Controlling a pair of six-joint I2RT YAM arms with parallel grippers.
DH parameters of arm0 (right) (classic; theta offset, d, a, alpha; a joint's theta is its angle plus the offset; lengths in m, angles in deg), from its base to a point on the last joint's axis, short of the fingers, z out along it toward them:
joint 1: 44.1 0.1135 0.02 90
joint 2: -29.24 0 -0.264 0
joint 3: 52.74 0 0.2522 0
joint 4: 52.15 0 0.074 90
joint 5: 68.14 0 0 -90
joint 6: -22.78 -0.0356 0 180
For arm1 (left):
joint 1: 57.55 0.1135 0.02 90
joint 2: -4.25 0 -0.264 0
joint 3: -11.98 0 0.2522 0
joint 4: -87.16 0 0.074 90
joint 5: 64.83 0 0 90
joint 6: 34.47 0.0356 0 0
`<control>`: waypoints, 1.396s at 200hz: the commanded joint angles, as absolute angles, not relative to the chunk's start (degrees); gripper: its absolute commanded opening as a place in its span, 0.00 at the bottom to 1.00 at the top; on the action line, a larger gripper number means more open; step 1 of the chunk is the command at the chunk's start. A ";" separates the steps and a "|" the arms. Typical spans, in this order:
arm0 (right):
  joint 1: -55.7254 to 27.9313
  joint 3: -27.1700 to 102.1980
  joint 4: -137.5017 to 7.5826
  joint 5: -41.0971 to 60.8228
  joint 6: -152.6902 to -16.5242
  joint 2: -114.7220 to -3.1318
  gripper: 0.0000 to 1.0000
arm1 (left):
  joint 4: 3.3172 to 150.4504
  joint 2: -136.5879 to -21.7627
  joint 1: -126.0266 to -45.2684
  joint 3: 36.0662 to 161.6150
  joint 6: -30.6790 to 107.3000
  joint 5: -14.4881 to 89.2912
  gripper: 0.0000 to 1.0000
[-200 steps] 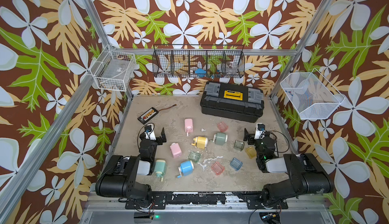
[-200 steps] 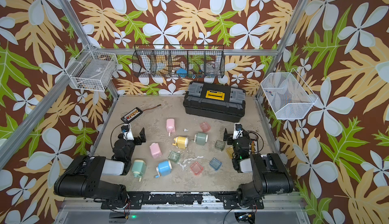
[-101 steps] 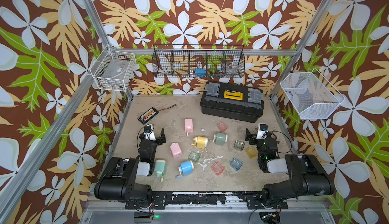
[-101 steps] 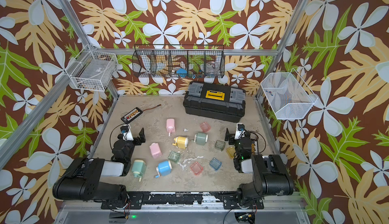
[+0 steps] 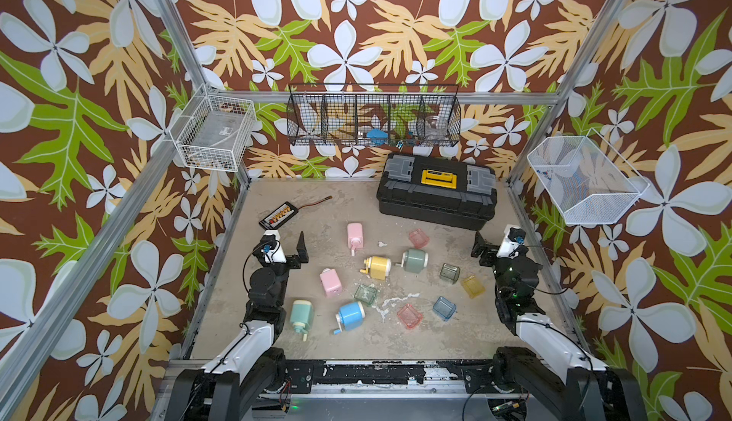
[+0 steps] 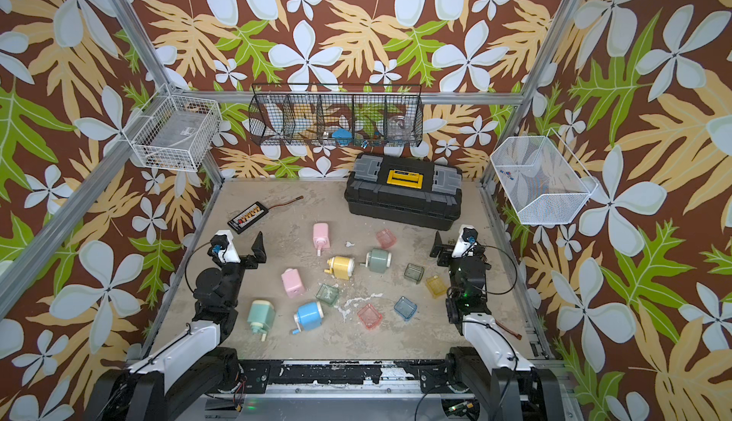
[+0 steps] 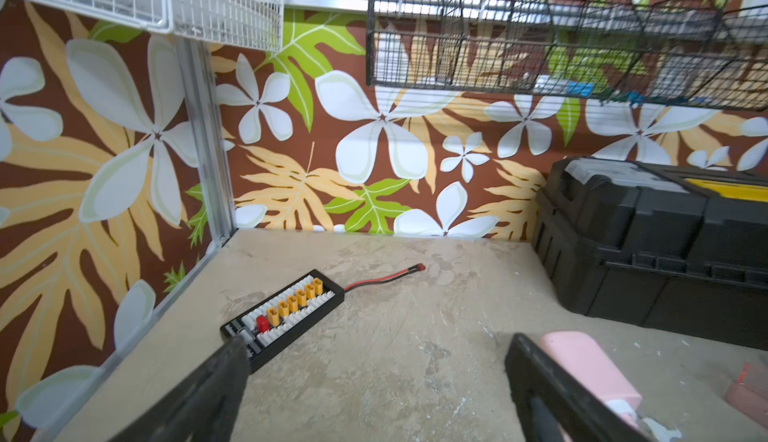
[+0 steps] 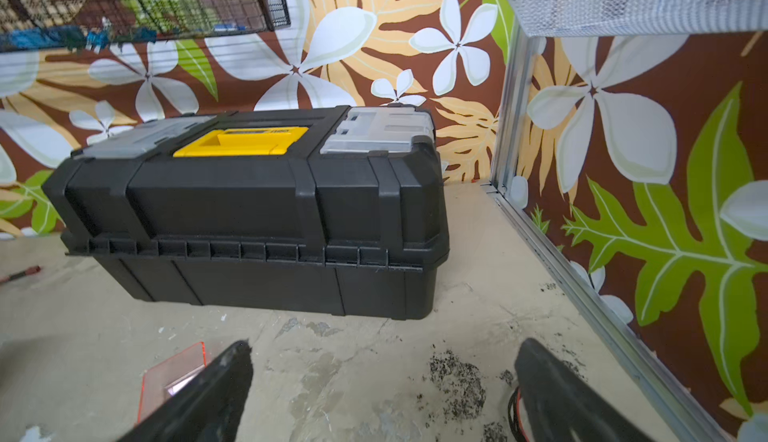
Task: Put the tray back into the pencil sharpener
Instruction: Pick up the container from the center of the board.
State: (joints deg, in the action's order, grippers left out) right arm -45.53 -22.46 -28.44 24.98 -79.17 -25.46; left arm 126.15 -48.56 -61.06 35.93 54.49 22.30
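Over at the far left, the left gripper [image 5: 288, 244] hangs well above the table [image 5: 396, 344] w/ its jaws spread wide and nothing between them. A pink sharpener [image 5: 355, 235] lies near it on its right, and the wrist cam shows it close to one finger. Behind that gripper, back toward the arm base, sit a mint sharpener [image 5: 302, 314] and a blue sharpener [image 5: 350, 314], w/ a green tray [image 5: 365, 294] just beside the blue one. Further right, roughly midway btwn the two grippers, a yellow sharpener [image 5: 378, 266] and a sage sharpener [image 5: 414, 260] lie just beside each other. Then come the loose trays, all nearer the right gripper [image 5: 494, 243]: a red tray [image 5: 418, 237] to its left, then a grey tray [image 5: 450, 273], a blue tray [image 5: 443, 308] and a yellow tray [image 5: 473, 286] behind it by the arm. That gripper is also wide open and empty. So no tray is in a sharpener yet, and IMO the step rn is just choosing a pair. Tips: match by colour, e.g. yellow to yellow. Pinch the tray across two opposite walls, not a corner, bc thin clear plastic prob slips. Have the other arm pin the sharpener body so it can't skate, and square the tray to the slot before pushing. Can't tell from here which way the slots face, so check that first.
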 commanded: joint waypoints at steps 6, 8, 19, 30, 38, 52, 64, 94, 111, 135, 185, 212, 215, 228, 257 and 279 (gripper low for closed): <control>-45.48 -16.64 -51.37 25.18 -90.68 -23.36 1.00 | 117.85 -43.44 -60.96 38.06 53.72 31.88 0.97; -45.50 -15.95 -52.74 25.17 -91.37 -23.40 1.00 | 117.45 -43.07 -60.95 38.24 53.39 32.65 0.97; -45.49 -12.73 -60.05 24.65 -94.58 -23.67 1.00 | 114.73 -41.14 -60.97 39.62 52.11 35.61 0.96; -45.45 -9.85 -65.90 23.37 -97.00 -24.07 1.00 | 111.03 -39.84 -60.99 41.48 51.51 39.47 0.95; -45.42 -8.09 -70.09 21.99 -98.46 -24.11 1.00 | 107.90 -39.03 -61.04 42.99 51.03 42.20 0.94; -45.49 -6.20 -75.61 18.81 -100.60 -23.91 1.00 | 101.58 -38.05 -61.06 46.23 50.62 46.49 0.93; -45.42 -5.26 -79.26 14.80 -101.13 -23.56 0.98 | 96.53 -37.14 -61.06 48.51 50.52 49.47 0.92; -43.68 -2.95 -90.10 9.17 -101.73 -22.98 0.92 | 88.26 -33.69 -61.06 51.35 48.82 51.40 0.90; -37.72 -1.23 -95.73 10.66 -100.90 -22.12 0.92 | 86.27 -31.24 -60.99 51.75 46.30 51.58 0.90; -28.86 1.10 -99.22 10.80 -97.37 -20.36 0.89 | 86.15 -29.19 -60.98 51.25 42.04 53.44 0.91; -8.41 5.50 -103.01 16.66 -94.07 -27.45 0.82 | 85.98 -28.64 -61.04 51.31 37.42 50.78 0.90; -0.34 6.82 -104.98 21.23 -94.99 -33.86 0.81 | 85.59 -29.14 -61.05 51.57 35.89 49.27 0.90; 0.25 6.81 -105.02 21.37 -95.00 -34.35 0.81 | 85.54 -29.21 -61.06 51.58 35.73 49.12 0.90; 2.02 6.49 -105.33 22.28 -95.15 -36.27 0.80 | 85.45 -29.41 -61.02 51.53 34.79 48.94 0.90; 2.91 4.81 -103.89 21.19 -94.73 -39.73 0.71 | 85.46 -29.31 -60.98 51.09 33.38 48.81 0.89; 4.77 4.30 -101.70 20.06 -95.04 -42.26 0.64 | 85.44 -28.97 -61.03 50.72 33.13 48.79 0.89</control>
State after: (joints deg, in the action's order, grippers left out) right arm 3.23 4.60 -103.47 20.63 -95.23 -40.28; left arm 84.98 -29.24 -61.08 50.84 34.34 49.20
